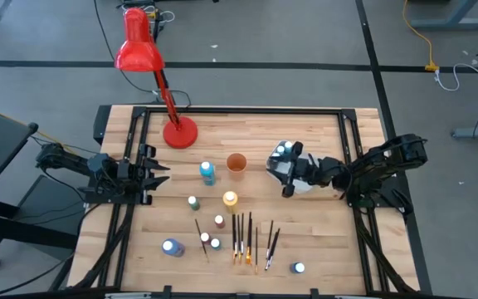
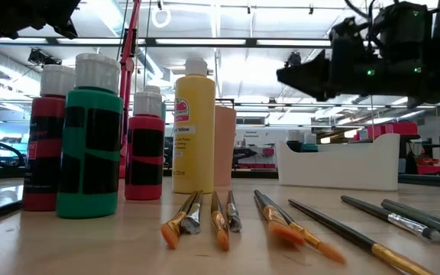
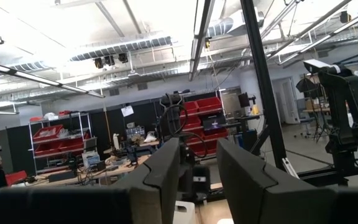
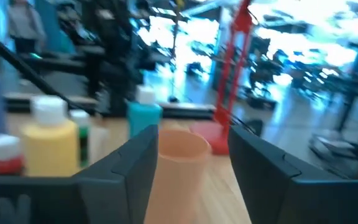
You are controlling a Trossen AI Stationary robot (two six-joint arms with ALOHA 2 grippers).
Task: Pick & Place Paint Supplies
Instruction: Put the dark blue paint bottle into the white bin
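Hovering over the white tub (image 1: 293,166) on the right side of the bench (image 1: 330,241), the right pincer (image 1: 282,170) has its fingers spread with nothing between them; its wrist view looks past the two dark fingers (image 4: 132,165) at the orange cup (image 1: 236,163), which stands just beyond them. Bottles with pale caps sit in the tub, right by this pincer.

The rest of the paint supplies lie apart from it, toward the middle and front of the bench. A blue bottle (image 1: 207,172) stands just left of the cup, and a yellow bottle (image 1: 230,199) stands a little in front of the cup. Nearer the front are several small white-capped bottles: one green (image 1: 193,202), one red (image 1: 219,222), and two more (image 1: 210,242) side by side. A blue bottle with a pale cap (image 1: 172,247) stands at the front left, and another small bottle (image 1: 298,267) at the front right. The paintbrushes (image 1: 243,237) lie in a loose row between these, roughly parallel, with one brush (image 1: 200,235) off to their left.

The left pincer (image 1: 158,174) waits at the left edge of the bench, well away from all the bottles, its fingers (image 3: 166,171) parted and holding nothing. A red desk lamp (image 1: 143,51) stands at the back of the bench.
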